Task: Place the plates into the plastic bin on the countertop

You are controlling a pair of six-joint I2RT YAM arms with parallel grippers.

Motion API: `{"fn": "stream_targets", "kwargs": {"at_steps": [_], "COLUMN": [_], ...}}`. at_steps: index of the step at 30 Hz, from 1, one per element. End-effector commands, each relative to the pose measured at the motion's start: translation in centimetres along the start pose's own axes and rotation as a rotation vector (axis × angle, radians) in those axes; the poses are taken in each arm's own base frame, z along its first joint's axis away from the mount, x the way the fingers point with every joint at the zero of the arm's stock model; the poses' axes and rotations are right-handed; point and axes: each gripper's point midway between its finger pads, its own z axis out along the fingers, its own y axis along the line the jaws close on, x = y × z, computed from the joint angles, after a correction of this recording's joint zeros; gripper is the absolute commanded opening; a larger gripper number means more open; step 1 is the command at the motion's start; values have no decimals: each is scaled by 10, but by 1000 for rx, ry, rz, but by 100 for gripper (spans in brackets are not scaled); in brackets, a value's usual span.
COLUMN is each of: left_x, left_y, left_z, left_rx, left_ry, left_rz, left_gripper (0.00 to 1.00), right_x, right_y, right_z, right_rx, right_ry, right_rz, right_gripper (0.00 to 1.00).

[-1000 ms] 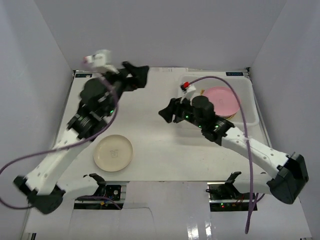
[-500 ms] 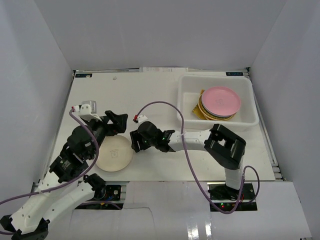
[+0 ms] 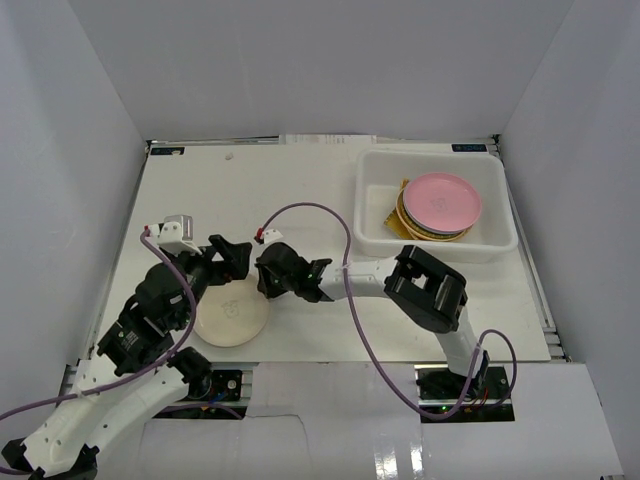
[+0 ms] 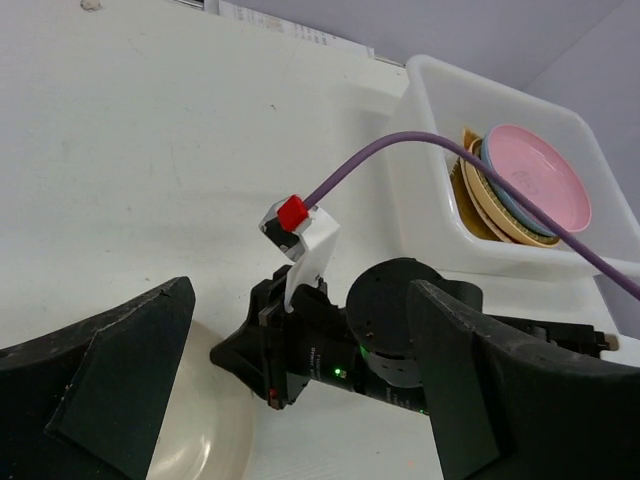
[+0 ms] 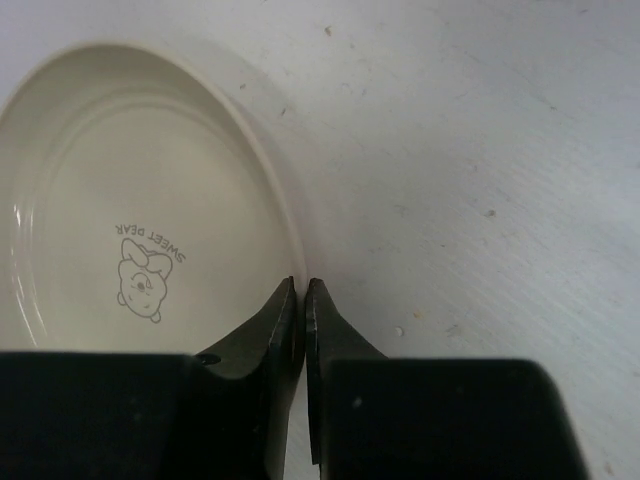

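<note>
One cream plate (image 5: 150,250), flat, face-up, rim pinched by right gripper (image 5: 303,292), left gripper (image 4: 300,288) agape

Your left arm (image 3: 150,315) and right arm (image 3: 428,288) wear white shells over black joints. A purple cable (image 3: 352,248) trails each, ending at a red-capped white connector (image 4: 297,225). Your right gripper (image 5: 303,288) has matte black fingers.

lab: grey walls (image 3: 320,70), white countertop (image 3: 300,190)
</note>
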Motion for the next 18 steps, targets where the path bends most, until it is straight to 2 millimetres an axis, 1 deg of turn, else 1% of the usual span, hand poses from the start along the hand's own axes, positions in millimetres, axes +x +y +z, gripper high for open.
{"fn": "stream_targets", "kwargs": {"at_steps": [1,2,3,4,5,6,7,8,9,10,11,12,13,14,15,16,17,18], "left_x": [-8,-12,-18,-22,-21,-22,-15,-8,0,8,25,34,42,52,65,70,75,79], "left_y": [-1,-3,-6,-14,-19,-27,-39,-45,-54,-61,-71,-78,-83,-93,-95,-98,-105,-107], "left_z": [-3,-4,-5,-6,-4,-2,-1,1,8,11,12,19,21,21,26,28,27,29], "left_rx": [2,8,20,55,77,112,171,201,232,266,325,351,370,425,428,441,483,492], "left_ry": [-18,-25,-39,-44,-34,-34,1,30,58,87,148,176,207,246,290,311,332,348], "left_rz": [10,7,10,8,14,13,15,13,-3,-11,-15,-24,-41,-48,-50,-56,-60,-64], "left_gripper": [98,98,98,98,98,98,98,98,98,98,98,98,98,98,98,98,98,98], "right_x": [-69,-87,-125,-140,-169,-189,-201,-197,-219,-220,-208,-212,-206,-190,-180,-170,-153,-143], "right_y": [-8,-12,-25,-40,-47,-82,-101,-124,-158,-179,-204,-236,-256,-294,-310,-325,-340,-362], "right_z": [-34,-46,-75,-90,-122,-145,-164,-179,-224,-242,-254,-293,-309,-337,-345,-355,-360,-373], "right_rx": [127,158,217,262,277,345,377,419,481,523,569,646,702,799,830,859,881,906], "right_ry": [-199,-247,-347,-379,-452,-489,-525,-529,-616,-638,-626,-687,-697,-710,-702,-698,-692,-694], "right_rz": [-89,-109,-100,-130,-113,-80,-59,-52,-1,23,43,90,109,161,190,223,266,315], "right_gripper": [8,8,8,8,8,8,8,8,8,8,8,8,8,8,8,8,8,8]}}
